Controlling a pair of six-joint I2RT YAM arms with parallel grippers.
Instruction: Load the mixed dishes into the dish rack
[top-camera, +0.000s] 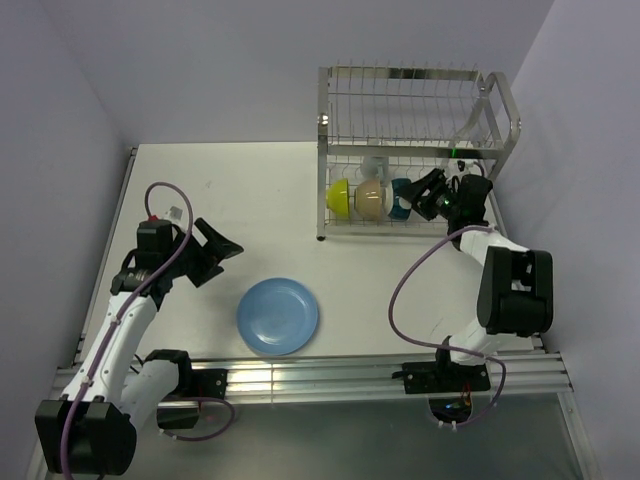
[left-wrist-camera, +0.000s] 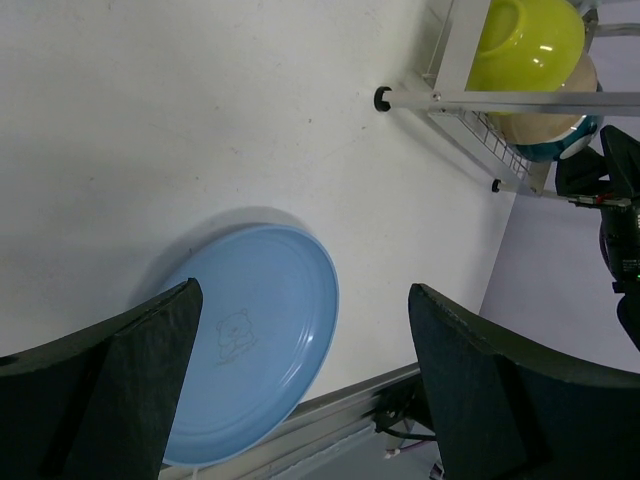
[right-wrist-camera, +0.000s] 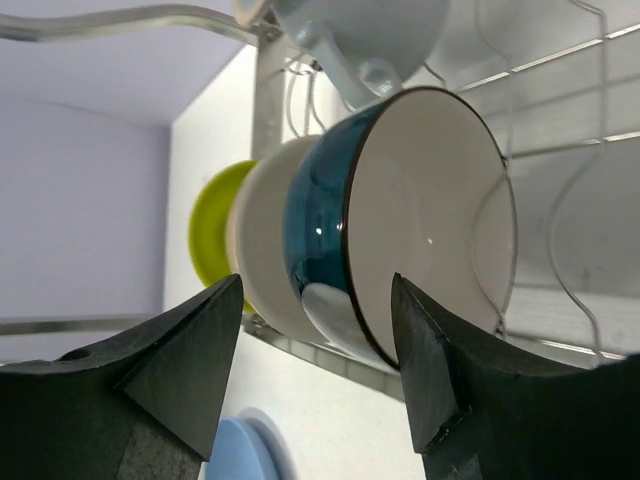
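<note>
The dish rack (top-camera: 400, 110) stands at the back right. On its lower tier the lime-green bowl (top-camera: 339, 196), cream bowl (top-camera: 371, 198) and dark bowl with white inside (top-camera: 401, 198) stand on edge in a row, with the pale mug (top-camera: 376, 166) just behind. My right gripper (top-camera: 432, 195) is open beside the dark bowl (right-wrist-camera: 430, 200), its fingers either side of the bowl's lower rim and not pinching it. The blue plate (top-camera: 278, 316) lies flat on the table near the front. My left gripper (top-camera: 215, 250) hangs open to the plate's left, above the plate (left-wrist-camera: 260, 340).
The rack's upper tier (top-camera: 395, 95) is bare wire. A chrome rack leg (left-wrist-camera: 383, 98) stands on the white table (top-camera: 230, 190). An aluminium rail (top-camera: 330, 375) runs along the table's front edge, close to the plate. Purple walls close in behind and on both sides.
</note>
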